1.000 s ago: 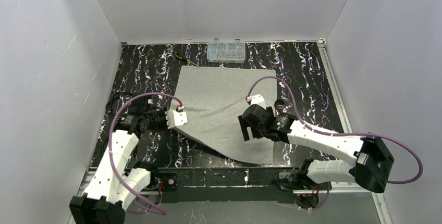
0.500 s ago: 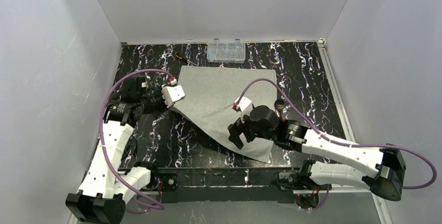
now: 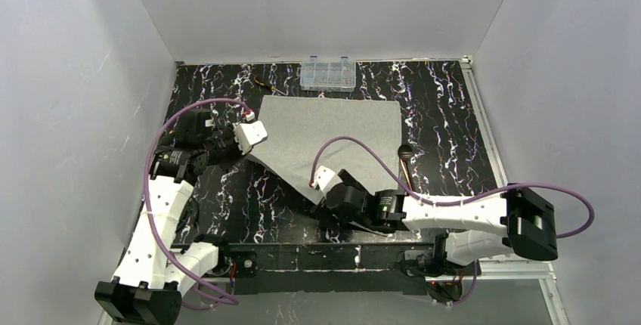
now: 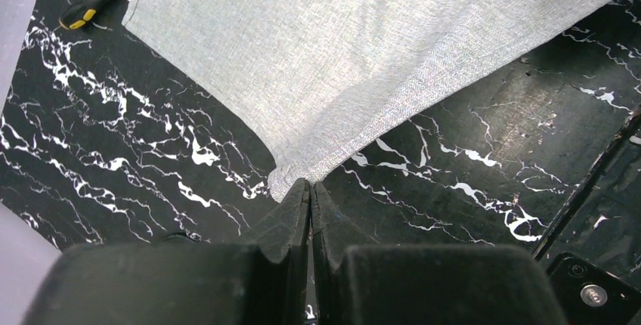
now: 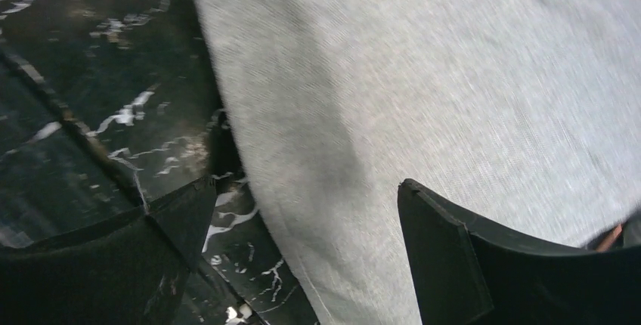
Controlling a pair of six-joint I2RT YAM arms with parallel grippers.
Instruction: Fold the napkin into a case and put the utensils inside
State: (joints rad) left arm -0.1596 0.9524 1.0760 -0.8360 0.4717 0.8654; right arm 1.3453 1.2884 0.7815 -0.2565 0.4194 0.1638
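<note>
Napkin (image 3: 332, 132), limp and light, is best taken by corners: one is pinched by left fingers (image 4: 291, 223); right fingers (image 5: 453, 264) gape empty.

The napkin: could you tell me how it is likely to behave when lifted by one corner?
Probably floppy: the napkin sags in a soft curve from the corner pinched by the left gripper. Likely light, since that small pinch seems enough to hold it. Its matte weave looks grippy; pushed, it would probably bunch rather than slide.

Unfolded grey napkin (image 3: 325, 117), utensils (image 3: 407, 153) alongside
</note>
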